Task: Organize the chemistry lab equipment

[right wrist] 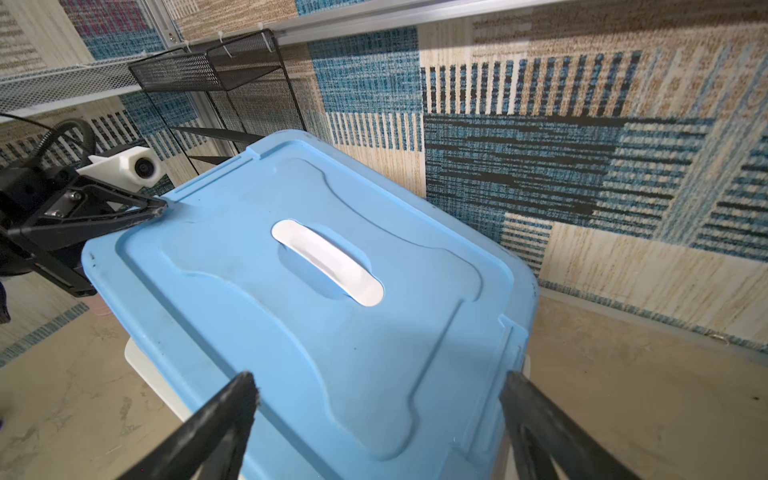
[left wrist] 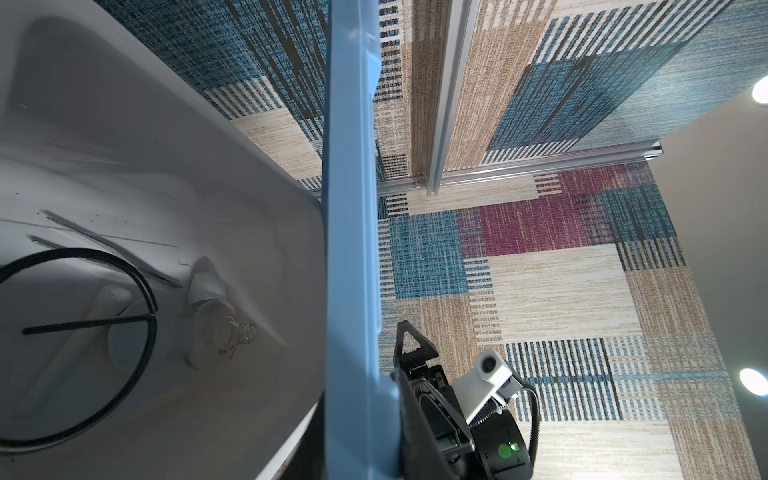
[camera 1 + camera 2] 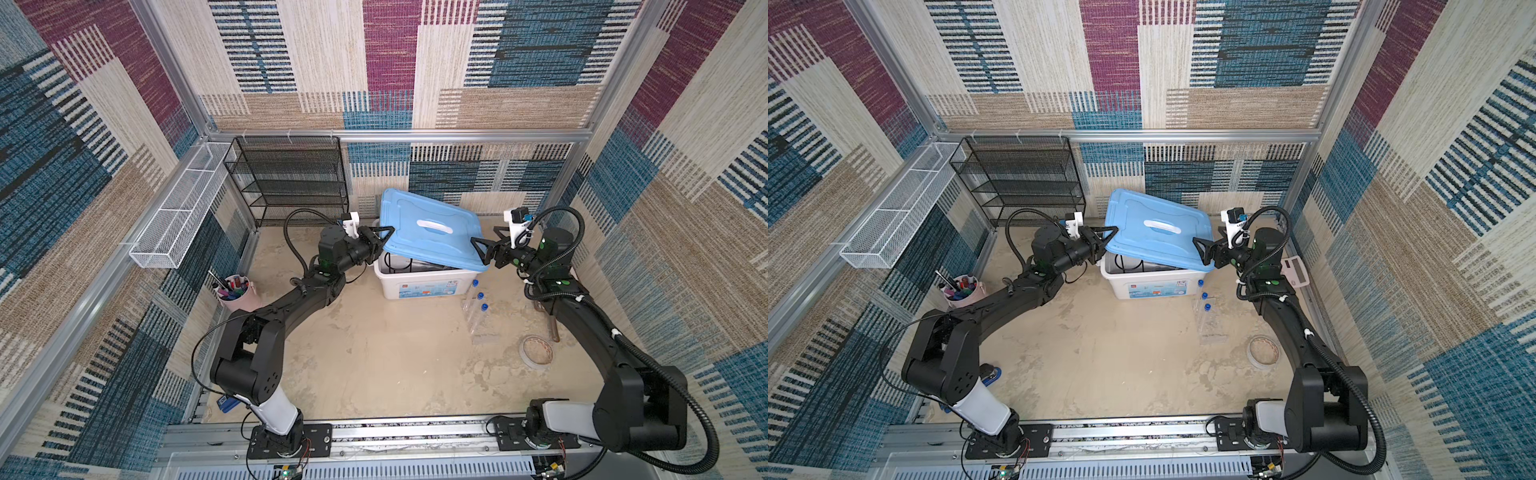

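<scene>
A blue lid (image 3: 432, 224) hangs tilted over a white box (image 3: 419, 289). My left gripper (image 3: 388, 232) is shut on the lid's left edge. On the right, the lid's front corner lies between the spread fingers of my open right gripper (image 1: 380, 399). The left wrist view looks under the lid into the box: a black ring tripod (image 2: 154, 320), a small glass flask (image 2: 224, 328), a white dish (image 2: 124, 345) and thin tweezers (image 2: 83, 230) lie there. Three blue-capped test tubes (image 3: 481, 296) stand in a clear rack (image 3: 478, 322) right of the box.
A pink cup of pens (image 3: 237, 291) stands at the left. A black mesh shelf (image 3: 291, 178) and a white wire basket (image 3: 183, 208) line the back left. A tape roll (image 3: 536, 351) lies at the right, and a calculator (image 3: 1293, 270) sits behind my right arm.
</scene>
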